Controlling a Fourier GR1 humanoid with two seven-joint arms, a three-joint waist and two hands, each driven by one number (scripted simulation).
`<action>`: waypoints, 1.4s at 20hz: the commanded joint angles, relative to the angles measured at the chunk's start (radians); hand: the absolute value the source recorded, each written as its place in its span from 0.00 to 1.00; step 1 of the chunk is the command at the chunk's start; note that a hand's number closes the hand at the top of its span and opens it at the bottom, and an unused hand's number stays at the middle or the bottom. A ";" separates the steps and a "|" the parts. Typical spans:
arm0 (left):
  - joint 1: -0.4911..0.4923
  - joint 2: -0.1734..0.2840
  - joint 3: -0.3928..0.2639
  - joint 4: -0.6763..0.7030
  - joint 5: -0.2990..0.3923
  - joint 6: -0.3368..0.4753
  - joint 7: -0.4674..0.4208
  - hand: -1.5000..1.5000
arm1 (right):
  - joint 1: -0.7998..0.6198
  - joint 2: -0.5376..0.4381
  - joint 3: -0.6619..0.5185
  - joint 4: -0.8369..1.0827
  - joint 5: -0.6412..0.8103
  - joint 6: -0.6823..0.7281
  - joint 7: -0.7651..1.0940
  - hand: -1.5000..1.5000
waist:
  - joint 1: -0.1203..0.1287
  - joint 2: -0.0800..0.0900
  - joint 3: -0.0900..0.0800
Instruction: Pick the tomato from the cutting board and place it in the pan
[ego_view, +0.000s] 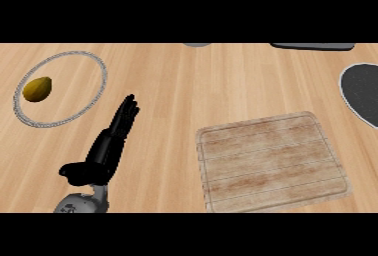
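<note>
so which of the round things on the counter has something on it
The silver-rimmed plate at far left: a yellowish fruit lies on it. The dark pan at the right edge looks bare.

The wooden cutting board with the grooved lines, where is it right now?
In the head view, the wooden cutting board lies on the counter at lower right, nothing on it, right of the black left hand and below-left of the dark grey-rimmed pan.

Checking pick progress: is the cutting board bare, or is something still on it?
Bare: the cutting board shows only its wood grain and grooves. No tomato is in view. The left hand lies open beside it.
</note>
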 joint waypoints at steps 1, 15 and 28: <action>-0.030 -0.021 -0.010 0.020 -0.011 0.008 -0.001 0.50 | -0.047 -0.015 -0.026 0.114 -0.005 -0.032 -0.064 1.00 | 0.011 0.010 0.002; -0.025 -0.032 -0.020 0.029 -0.025 0.013 -0.002 0.50 | -0.152 -0.030 0.066 0.275 0.071 0.333 0.039 0.00 | 0.020 0.013 0.003; -0.005 -0.020 0.018 0.030 -0.003 0.007 -0.020 0.50 | -0.094 -0.192 -0.152 0.356 -0.153 0.692 -0.037 0.00 | -0.021 0.004 0.002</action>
